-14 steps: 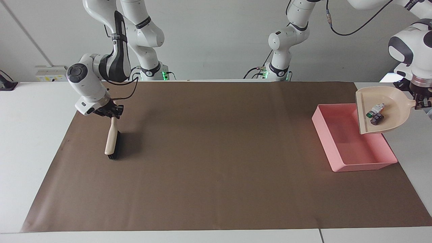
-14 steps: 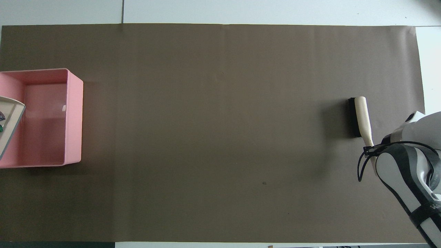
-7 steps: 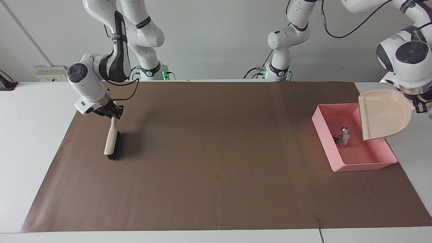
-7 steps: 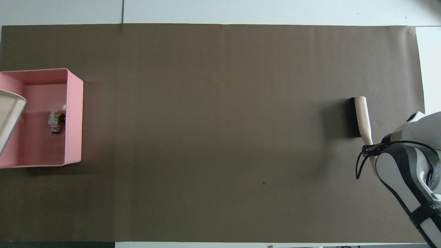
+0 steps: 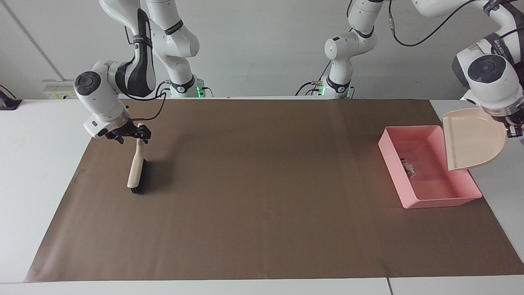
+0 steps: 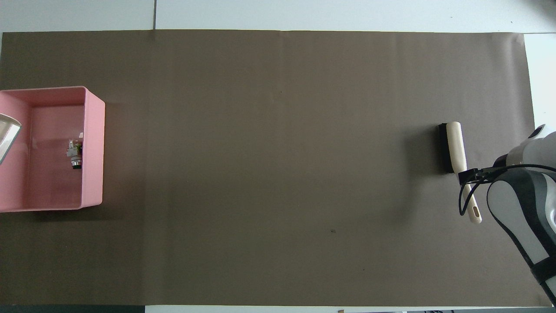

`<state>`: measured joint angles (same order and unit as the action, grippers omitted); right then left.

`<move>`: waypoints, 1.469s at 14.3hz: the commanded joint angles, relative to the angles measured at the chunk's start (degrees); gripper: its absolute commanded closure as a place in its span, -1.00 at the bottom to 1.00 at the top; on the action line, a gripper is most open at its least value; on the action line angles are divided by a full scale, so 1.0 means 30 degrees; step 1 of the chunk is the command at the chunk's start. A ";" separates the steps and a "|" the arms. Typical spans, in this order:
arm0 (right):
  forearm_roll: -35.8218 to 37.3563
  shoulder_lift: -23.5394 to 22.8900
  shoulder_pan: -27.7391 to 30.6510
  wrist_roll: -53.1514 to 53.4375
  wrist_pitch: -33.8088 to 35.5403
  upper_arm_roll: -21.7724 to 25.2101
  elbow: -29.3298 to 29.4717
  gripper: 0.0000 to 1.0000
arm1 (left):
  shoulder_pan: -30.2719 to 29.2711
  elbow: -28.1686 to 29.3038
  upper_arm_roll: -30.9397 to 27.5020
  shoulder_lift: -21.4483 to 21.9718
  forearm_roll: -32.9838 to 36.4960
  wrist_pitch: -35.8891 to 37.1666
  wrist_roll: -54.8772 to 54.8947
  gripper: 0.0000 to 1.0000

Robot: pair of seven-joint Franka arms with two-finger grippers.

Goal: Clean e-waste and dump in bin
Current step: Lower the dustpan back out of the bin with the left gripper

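We see the small e-waste pieces (image 5: pixel 408 167), one white with coloured marks and one dark cylinder, lying inside the shallow pink rectangular plastic bin (image 5: pixel 440 201) at the left arm's end of the tabletop (image 5: pixel 37 164). We judge them light, rigid and apt to roll or bounce, too small for fingers, so sweeping and tipping suits them. Our left gripper (image 5: pixel 513 129) is clenched on the handle of the beige plastic dustpan (image 5: pixel 475 137), tilted steeply over the bin's edge and empty. Our right gripper (image 5: pixel 130 133) hovers released above the cream handle of the black-bristled brush (image 5: pixel 136 170), which lies on the brown paper mat (image 5: pixel 262 213). The dumping looks done.
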<state>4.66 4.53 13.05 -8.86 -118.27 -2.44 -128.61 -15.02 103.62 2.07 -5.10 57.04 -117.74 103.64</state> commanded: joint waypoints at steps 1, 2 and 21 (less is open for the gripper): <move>-0.0001 0.0479 0.0306 0.0142 0.0725 -0.0125 0.1878 -0.99 | 0.0406 0.0002 -0.0134 0.0294 0.1548 0.0106 -0.0327 1.00; -0.0001 0.0568 0.0396 0.0054 0.0664 -0.0009 0.2550 -0.99 | 0.0552 -0.0173 -0.0134 0.0295 0.1581 0.0223 -0.0240 1.00; -0.1261 -0.1307 -0.1156 0.6791 1.1269 -0.0711 1.3045 -0.99 | 0.3623 0.1989 0.0276 0.2287 -1.0633 0.2274 -0.2839 1.00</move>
<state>1.84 -1.16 9.20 11.10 -84.94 -4.26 -87.90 -7.91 105.48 3.47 -0.66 27.27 -111.90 99.31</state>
